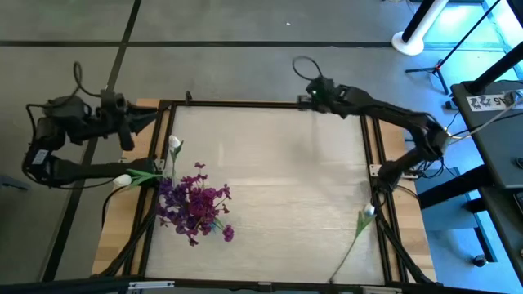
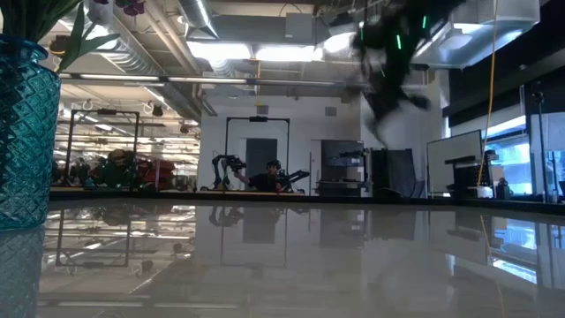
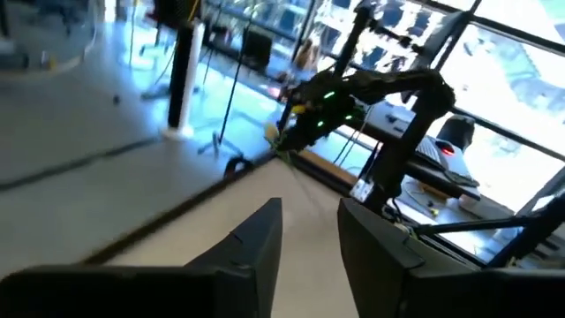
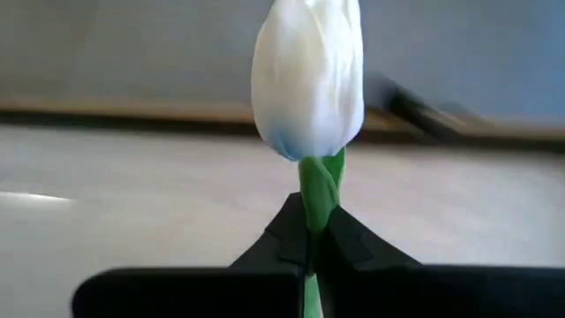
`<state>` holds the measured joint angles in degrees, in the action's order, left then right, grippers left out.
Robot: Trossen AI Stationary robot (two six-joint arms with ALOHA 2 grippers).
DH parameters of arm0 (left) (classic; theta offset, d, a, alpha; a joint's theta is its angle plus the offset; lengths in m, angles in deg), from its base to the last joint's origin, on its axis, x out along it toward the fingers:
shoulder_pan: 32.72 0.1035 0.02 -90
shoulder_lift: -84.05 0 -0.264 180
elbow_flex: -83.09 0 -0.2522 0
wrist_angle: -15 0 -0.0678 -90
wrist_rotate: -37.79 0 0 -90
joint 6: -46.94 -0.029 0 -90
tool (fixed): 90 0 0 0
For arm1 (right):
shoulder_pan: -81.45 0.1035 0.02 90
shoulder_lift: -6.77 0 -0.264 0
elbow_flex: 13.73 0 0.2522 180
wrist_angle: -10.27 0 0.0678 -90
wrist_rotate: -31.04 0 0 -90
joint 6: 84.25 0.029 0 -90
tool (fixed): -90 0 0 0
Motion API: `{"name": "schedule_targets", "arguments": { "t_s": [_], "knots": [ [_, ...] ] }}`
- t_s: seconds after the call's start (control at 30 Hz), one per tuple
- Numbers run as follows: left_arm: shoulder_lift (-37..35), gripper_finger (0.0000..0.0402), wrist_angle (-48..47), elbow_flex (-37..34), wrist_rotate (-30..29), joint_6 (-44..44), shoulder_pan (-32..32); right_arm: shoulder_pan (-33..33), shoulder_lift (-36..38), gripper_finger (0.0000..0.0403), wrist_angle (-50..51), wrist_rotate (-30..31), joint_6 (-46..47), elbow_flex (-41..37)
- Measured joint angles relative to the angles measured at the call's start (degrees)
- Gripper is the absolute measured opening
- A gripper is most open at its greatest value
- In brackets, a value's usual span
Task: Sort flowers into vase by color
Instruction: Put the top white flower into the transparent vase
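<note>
Right, the right gripper point(image 4: 311, 231) was clamped tight on the green stem of a small white tulip bud with a bluish base point(image 4: 307, 75). The stem ran straight through the pinch. The bud stood clear beyond the fingertips, but the long axis ran crosswise to the gripper's own line. In the high view that gripper hung over the far edge of the pale glossy table point(image 1: 278, 180), about mid-width.

Out from there, bare tabletop. Across it, toward the near-left corner, sat the purple-magenta clustered blooms point(image 1: 194, 204), and just beside them two more white tulip buds point(image 1: 174, 145). The low view showed a teal cut-glass vase point(image 2: 22, 132) on that side; how many vases there were, I could not tell.

So the carry, by my reckoning, would run diagonally leftward and nearer. The one hazard was the purple cluster, crowding close to the white buds.

The left gripper point(image 3: 309, 234) waited at the table's far-left corner, fingers apart and empty, nearer the vase than the right.

Farthest from the vase, a stray white tulip on a long thin stem point(image 1: 368, 214) lay along the table's right edge, not yet sorted.
</note>
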<state>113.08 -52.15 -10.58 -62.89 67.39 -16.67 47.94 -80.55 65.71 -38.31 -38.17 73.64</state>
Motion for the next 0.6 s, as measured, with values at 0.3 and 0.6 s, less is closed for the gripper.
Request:
{"name": "schedule_targets", "arguments": {
  "t_s": [0.3, 0.6],
  "knots": [
    [1.3, 0.0172, 0.1, 4.6, 6.5, -4.1, 0.0, 21.1, -6.6, 0.0002, -19.5, 6.8, -6.2, 24.1],
    [4.1, 0.0182, 2.2, 4.5, 7.9, -7.8, 0.0, 31.5, -26.6, 0.0001, -29.2, 0.8, -19.4, 55.9]
  ]
}}
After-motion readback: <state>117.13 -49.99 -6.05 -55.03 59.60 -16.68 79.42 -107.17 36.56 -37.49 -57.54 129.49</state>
